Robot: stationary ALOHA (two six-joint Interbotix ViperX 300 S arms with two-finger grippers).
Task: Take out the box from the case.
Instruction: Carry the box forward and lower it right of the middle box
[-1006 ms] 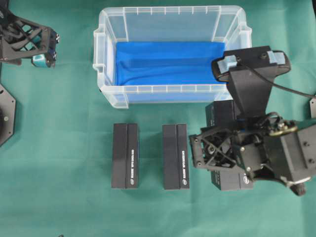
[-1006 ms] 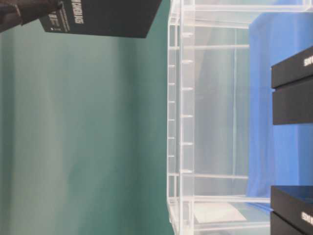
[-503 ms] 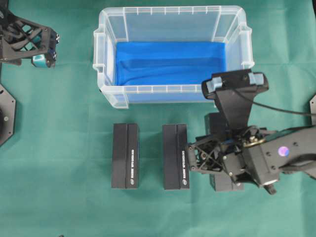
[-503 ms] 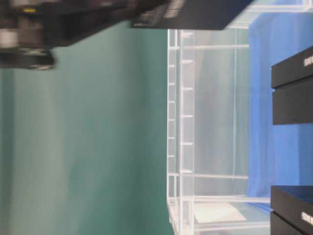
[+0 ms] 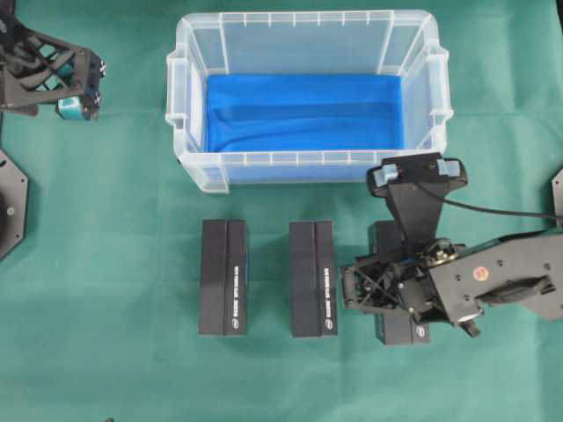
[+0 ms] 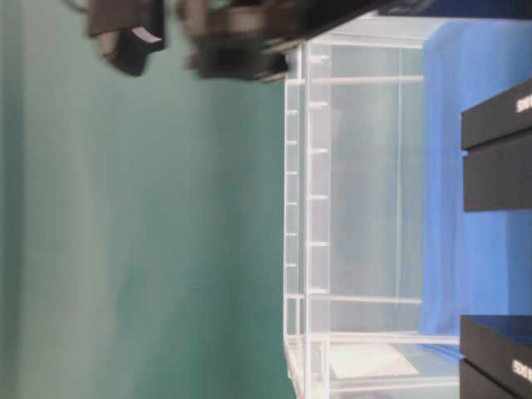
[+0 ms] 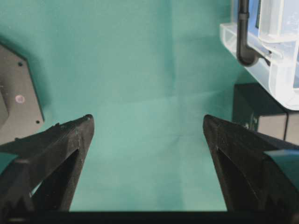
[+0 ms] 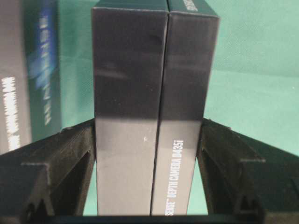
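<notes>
On the green cloth (image 5: 106, 264), right claw (image 8: 148, 154) pinches a black box (image 8: 149, 107); left claw (image 7: 147, 140) spread.

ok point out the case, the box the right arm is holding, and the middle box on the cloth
case (image 5: 308, 162): overhead view, front rim.
held box (image 8: 154, 93): right wrist view, top face between the fingers.
middle box (image 5: 313, 278): overhead view, centre of its top face.
</notes>
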